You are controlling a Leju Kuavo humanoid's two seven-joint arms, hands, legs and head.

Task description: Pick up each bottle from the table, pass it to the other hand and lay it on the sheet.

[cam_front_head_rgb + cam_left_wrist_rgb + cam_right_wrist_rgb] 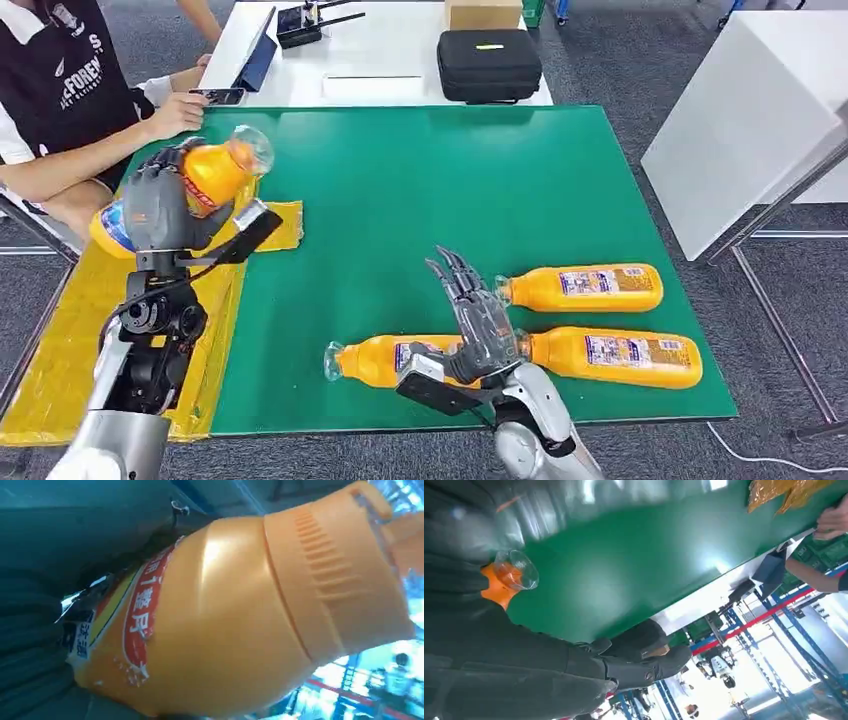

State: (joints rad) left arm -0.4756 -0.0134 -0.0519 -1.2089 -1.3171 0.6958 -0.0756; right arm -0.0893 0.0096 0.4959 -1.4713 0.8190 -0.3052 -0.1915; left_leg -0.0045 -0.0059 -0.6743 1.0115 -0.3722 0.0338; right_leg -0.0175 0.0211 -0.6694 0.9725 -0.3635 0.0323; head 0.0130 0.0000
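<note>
The robot's left hand (155,205) grips an orange bottle (205,180) with a clear cap, raised and tilted above the yellow sheet (60,350). Its right hand (480,320), fingers spread and holding nothing, hovers over three more orange bottles (585,288) lying on the green table (420,180).

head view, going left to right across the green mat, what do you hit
yellow sheet → left hand holding a bottle → near-left bottle → right hand → far-right bottle and near-right bottle, one behind the other
</note>
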